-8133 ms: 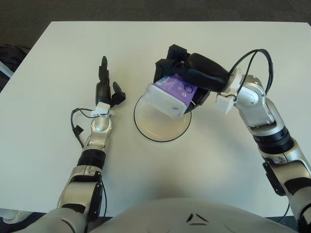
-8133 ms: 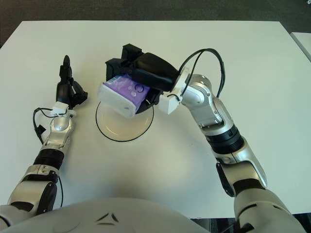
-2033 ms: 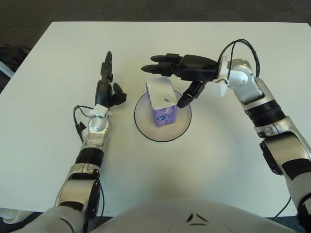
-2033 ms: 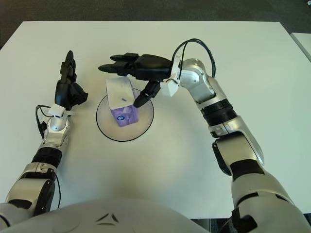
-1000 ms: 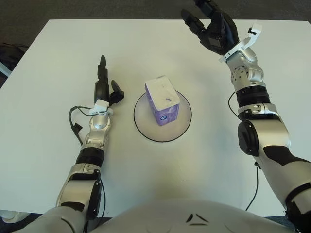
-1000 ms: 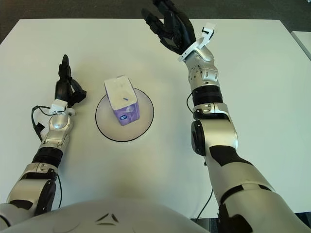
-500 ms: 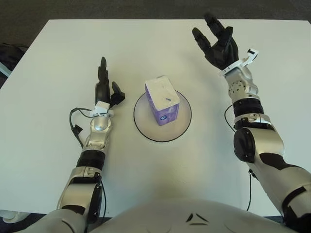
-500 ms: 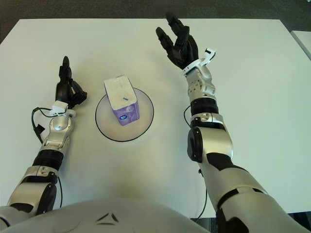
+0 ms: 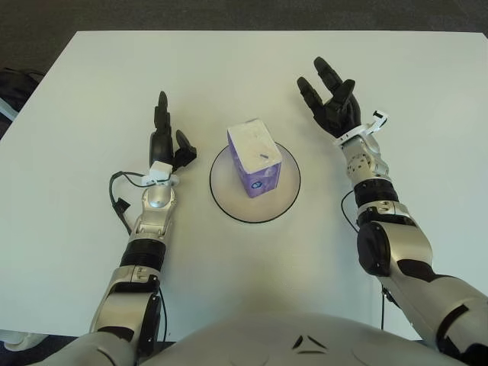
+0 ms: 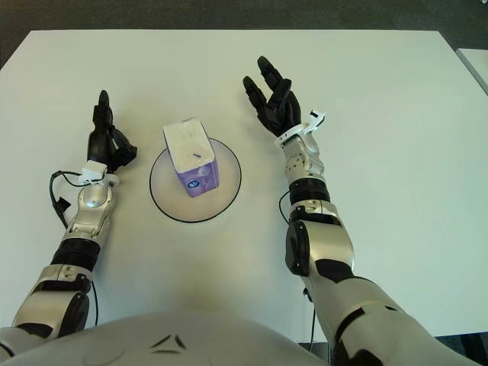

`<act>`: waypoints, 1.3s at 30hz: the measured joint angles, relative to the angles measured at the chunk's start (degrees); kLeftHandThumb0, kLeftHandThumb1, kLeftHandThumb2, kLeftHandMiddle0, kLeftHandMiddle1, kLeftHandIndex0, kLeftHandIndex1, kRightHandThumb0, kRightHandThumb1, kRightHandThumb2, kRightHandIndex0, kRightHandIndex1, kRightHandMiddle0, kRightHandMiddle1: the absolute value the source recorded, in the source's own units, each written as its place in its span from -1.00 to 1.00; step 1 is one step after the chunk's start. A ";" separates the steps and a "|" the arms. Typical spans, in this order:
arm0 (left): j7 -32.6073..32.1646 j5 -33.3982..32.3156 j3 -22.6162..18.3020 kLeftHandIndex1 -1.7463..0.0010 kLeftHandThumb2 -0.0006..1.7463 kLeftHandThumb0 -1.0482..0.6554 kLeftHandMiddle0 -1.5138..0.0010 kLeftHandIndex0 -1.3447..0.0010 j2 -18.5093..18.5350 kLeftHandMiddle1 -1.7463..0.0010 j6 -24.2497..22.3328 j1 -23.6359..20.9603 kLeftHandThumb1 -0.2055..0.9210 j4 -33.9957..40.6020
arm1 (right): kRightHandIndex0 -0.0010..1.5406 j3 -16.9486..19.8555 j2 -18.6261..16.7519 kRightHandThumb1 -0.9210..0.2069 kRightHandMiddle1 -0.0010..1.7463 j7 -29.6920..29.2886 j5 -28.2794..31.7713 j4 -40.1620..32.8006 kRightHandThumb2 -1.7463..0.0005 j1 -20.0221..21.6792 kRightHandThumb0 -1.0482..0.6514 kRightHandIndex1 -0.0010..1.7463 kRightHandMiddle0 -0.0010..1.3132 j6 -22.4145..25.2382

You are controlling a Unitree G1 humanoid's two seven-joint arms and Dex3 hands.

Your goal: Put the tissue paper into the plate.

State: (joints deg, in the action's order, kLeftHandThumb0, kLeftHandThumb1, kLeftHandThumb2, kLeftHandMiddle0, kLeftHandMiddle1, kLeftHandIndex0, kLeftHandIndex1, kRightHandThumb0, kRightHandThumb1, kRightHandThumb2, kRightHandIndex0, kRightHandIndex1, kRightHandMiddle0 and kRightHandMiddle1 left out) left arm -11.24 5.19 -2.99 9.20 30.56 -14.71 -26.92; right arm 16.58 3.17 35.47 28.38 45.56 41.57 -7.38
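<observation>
So the purple and white tissue paper box [image 9: 255, 157] is now sitting on the round white plate with the thin dark rim [image 9: 229, 204], standing on its own a bit toward the back-left of the plate, nothing touching it. About eight seconds back the right hand was carrying it over the plate, and two seconds ago it was just letting go right beside it. Since then the right hand [image 9: 331, 107] has swung up and away and is now coming back down on the right side, well apart from the plate, fingers spread wide and holding nothing. The left hand [image 9: 164, 146] hasn't really budged, just left of the plate on the white table [image 9: 91, 91], fingers loose and empty. Looks to me like the job's basically done, just the arm retreating.
</observation>
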 measured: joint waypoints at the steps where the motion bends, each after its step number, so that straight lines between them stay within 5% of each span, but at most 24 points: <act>1: 0.00 0.00 0.00 0.93 0.36 -0.89 0.95 1.00 -0.02 1.00 -0.13 0.07 1.00 0.09 | -0.97 0.02 -0.10 -1.00 -0.82 -0.07 -0.03 0.00 -0.35 -0.31 -1.00 -0.99 -0.99 -0.07; 20: 0.08 0.00 0.48 0.94 0.37 -0.87 0.95 1.00 -0.40 1.00 -1.19 1.99 1.00 2.33 | -0.96 -2.81 -2.28 -1.00 -0.78 -5.11 -7.14 -7.58 -0.14 -11.31 -0.98 -0.99 -1.00 -10.50; 32: 0.11 -0.02 0.60 0.94 0.36 -0.88 0.94 1.00 -0.43 0.99 -1.25 2.21 1.00 2.57 | -0.91 -6.87 -3.21 -1.00 -0.73 -15.45 -16.98 -15.21 -0.19 -18.38 -0.78 -0.97 -1.00 -17.41; 39: 0.19 -0.03 0.62 0.93 0.36 -0.89 0.94 1.00 -0.51 1.00 -1.24 2.66 1.00 3.29 | -0.98 -9.82 -2.78 -1.00 -0.88 -28.44 -30.87 -17.30 -0.10 -21.42 -0.77 -0.99 -1.00 -23.22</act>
State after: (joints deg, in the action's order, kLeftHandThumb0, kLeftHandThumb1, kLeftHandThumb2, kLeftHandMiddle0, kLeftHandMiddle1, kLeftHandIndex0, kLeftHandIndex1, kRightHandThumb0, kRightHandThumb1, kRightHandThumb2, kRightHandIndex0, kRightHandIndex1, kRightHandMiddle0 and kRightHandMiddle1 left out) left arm -11.04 5.16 -2.37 8.69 29.32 -12.05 -23.62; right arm 6.76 0.40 7.03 -2.49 28.26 20.14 -30.60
